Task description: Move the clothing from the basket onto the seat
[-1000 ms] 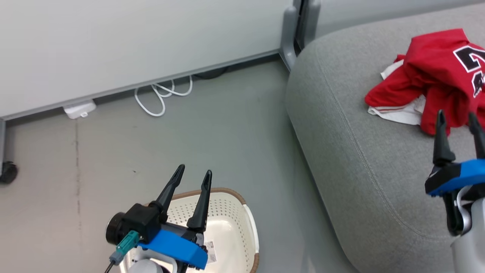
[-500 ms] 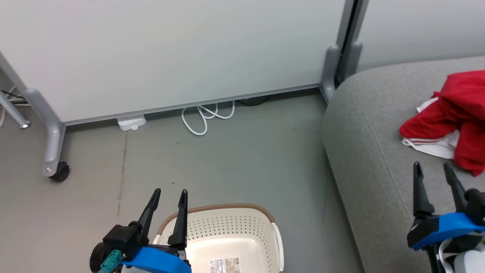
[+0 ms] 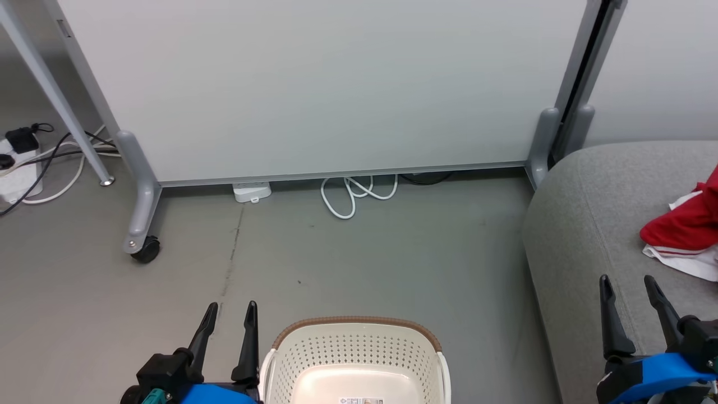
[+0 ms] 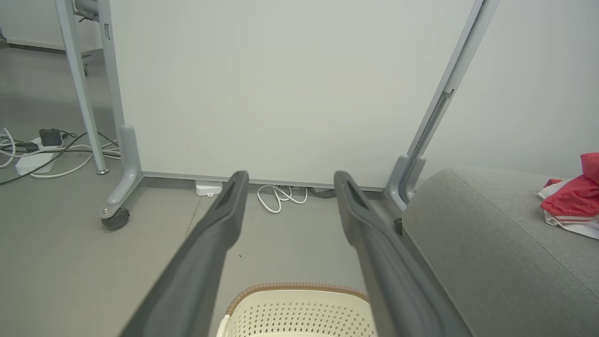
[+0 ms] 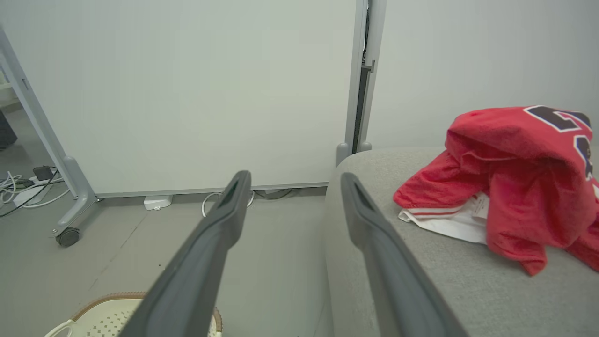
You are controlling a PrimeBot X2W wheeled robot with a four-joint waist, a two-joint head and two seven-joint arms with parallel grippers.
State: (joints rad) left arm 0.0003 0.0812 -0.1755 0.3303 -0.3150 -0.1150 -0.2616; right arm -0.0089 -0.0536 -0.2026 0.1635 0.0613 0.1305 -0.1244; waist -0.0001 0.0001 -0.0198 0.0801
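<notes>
Two sets of jaws hang parted and empty: the left jaws just left of a cream-white perforated plastic basket (image 3: 359, 350) at near centre, the right jaws by the near edge of a large light grey upholstered seat (image 3: 583, 235), where bright red garments with white trim (image 3: 687, 227) lie heaped at far right. With the basket's visible floor bare, the job looks still to be done. The sound move is to check its near end, cut off by the frame, before bringing the garments over the brown rim.

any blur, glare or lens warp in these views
Head view: even soft light, sharp, no glare on the basket. Left wrist view: the left gripper looks soft toward the bottom edge, and the partition post leans, likely wide-angle warp. Right wrist view: the right gripper blurs likewise near the lens; the clothing is crisp.
</notes>
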